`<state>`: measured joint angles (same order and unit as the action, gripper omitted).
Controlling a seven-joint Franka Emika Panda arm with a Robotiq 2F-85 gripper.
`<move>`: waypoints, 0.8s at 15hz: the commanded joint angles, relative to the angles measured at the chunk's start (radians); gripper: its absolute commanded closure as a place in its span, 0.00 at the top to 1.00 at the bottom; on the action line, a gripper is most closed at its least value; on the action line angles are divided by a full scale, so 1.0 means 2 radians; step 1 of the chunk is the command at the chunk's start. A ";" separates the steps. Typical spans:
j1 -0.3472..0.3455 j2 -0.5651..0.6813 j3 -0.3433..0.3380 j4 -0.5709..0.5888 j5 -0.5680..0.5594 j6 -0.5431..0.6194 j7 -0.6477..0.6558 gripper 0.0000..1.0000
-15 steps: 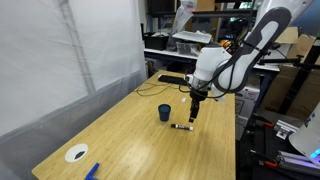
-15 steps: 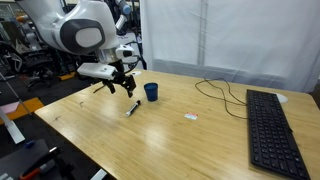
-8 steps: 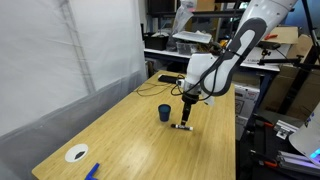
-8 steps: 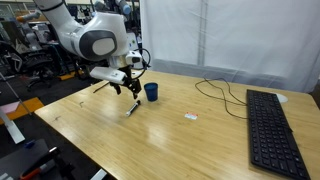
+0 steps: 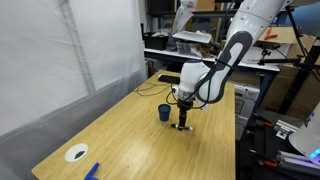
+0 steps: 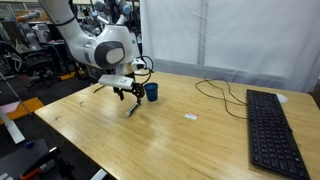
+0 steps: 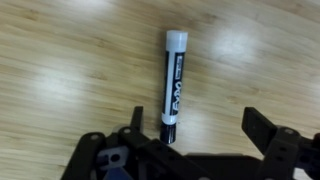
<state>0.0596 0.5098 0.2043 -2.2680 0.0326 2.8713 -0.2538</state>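
step: pre-grasp over the marker (image 7: 172, 85), by my judgement.
jaws: apart, just above it, nothing held.
next needs: centre on the barrel, lower, stay clear of the blue cup (image 5: 164, 112).

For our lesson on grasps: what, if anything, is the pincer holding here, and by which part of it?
Nothing is held. The pincer stands open above the black marker, which lies flat on the wooden table.
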 commanded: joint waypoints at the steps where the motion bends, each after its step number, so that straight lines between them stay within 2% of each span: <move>1: 0.004 0.023 -0.006 0.030 -0.025 -0.016 0.004 1.00; 8: -0.001 0.026 0.001 0.026 -0.026 -0.003 0.005 1.00; 12: 0.016 0.031 -0.015 0.031 -0.038 -0.003 0.017 1.00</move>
<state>0.0667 0.5666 0.1989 -2.2186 -0.0086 2.8680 -0.2531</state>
